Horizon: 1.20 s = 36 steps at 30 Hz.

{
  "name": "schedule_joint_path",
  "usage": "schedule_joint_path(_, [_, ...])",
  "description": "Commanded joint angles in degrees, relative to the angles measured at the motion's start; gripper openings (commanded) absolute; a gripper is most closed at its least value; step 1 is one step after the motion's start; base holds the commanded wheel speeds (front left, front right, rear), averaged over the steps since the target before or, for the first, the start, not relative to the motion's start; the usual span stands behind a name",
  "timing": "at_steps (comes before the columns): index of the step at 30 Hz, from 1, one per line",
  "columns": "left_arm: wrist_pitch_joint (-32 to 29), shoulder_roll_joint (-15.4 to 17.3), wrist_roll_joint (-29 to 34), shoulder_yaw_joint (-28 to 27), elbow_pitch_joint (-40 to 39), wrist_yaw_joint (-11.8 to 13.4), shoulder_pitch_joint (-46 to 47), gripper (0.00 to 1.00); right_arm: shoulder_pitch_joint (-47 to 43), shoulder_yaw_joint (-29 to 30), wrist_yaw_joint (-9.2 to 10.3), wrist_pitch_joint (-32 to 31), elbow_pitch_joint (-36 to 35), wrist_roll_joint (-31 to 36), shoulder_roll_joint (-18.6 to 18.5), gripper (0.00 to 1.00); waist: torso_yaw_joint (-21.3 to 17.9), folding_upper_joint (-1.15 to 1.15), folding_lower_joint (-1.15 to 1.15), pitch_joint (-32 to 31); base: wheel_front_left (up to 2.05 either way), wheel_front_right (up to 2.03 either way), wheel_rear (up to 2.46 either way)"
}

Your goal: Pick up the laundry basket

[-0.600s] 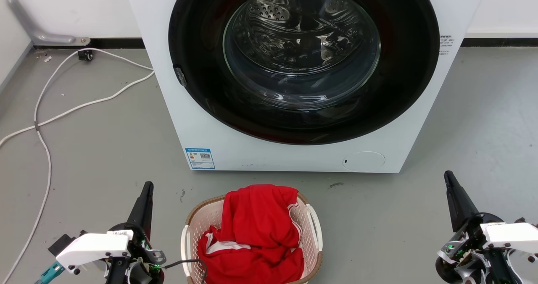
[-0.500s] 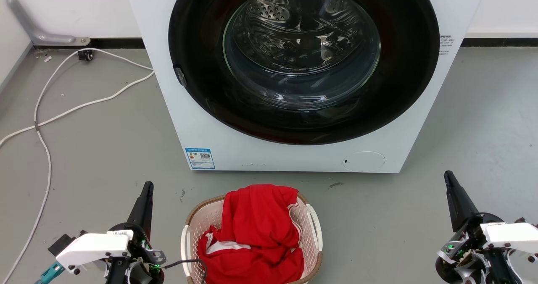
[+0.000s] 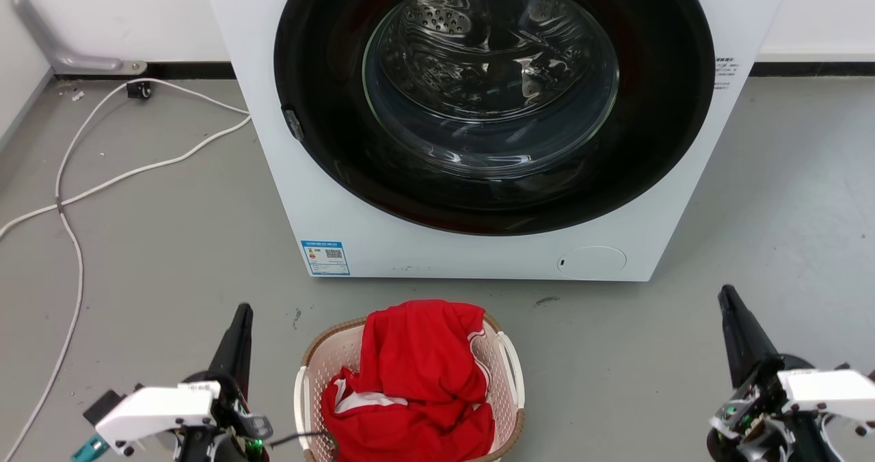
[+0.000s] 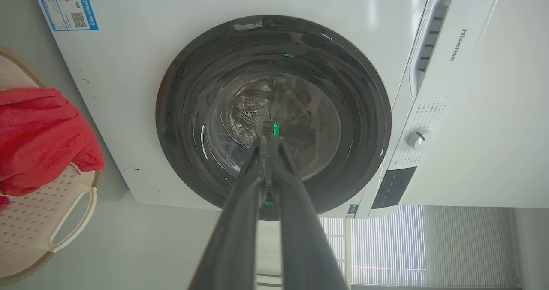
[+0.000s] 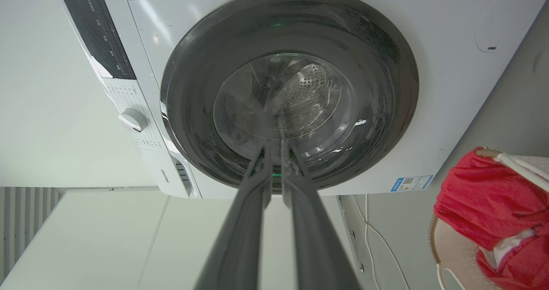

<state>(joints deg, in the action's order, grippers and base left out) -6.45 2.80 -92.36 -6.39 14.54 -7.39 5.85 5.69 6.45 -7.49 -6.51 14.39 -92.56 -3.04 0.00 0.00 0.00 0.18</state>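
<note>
Laundry basket (image 3: pixel 327 359): bottom middle of the head view, on the grey floor (image 3: pixel 171 229), near the front of the white washing machine (image 3: pixel 328 195).
Red cloth (image 3: pixel 417 373): piled inside the basket, hanging over its far rim.
Left gripper (image 3: pixel 241 315): lower left, beside the basket, not touching it; fingers pressed together, holding nothing.
Right gripper (image 3: pixel 726 298): lower right, well apart from the basket; fingers pressed together, holding nothing.

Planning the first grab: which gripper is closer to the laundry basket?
The left gripper: in the head view it stands just off the left side of the laundry basket, while the right gripper is much farther out on the other side.
</note>
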Motion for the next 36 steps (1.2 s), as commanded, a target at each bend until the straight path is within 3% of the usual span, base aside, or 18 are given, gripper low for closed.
schedule_joint_path(1, [0.03, -0.01, 0.0, 0.06, 0.11, 0.01, -0.11, 1.0, -0.11, -0.03, 0.0, 0.03, 0.19, 0.0, 0.01, 1.0, 0.0, 0.0, 0.0, 0.0, 0.0, 0.0, 0.0])
schedule_joint_path(9, [2.16, -0.04, 4.39, 0.81, -1.07, 0.04, -0.86, 1.0, -1.17, -0.27, 0.0, 2.12, -0.55, 3.94, 0.07, 1.0, -0.01, 0.0, 0.0, 0.1, 0.0, 0.0, 0.0])
schedule_joint_path(17, [4.34, -0.02, 13.62, 1.45, -3.79, 0.27, -1.13, 1.0, -2.06, -0.88, 0.0, 4.3, -3.97, 16.28, 0.07, 1.0, -0.05, 0.0, 0.0, 0.28, 0.0, 0.0, 0.0])
schedule_joint_path(26, [6.56, 0.0, 24.47, 3.19, -6.56, 2.13, -1.79, 1.0, -3.14, -2.18, 0.0, 6.53, -7.05, 30.75, 0.07, 1.0, -0.13, 0.0, 0.0, 0.43, 0.0, 0.0, 0.0])
schedule_joint_path(36, [8.8, 0.02, 34.17, 4.82, -8.52, 2.98, -2.28, 1.0, -4.21, -3.18, 0.0, 8.8, -9.24, 42.48, 0.07, 1.0, -0.2, 0.0, 0.0, 0.59, 0.0, 0.0, 0.0])
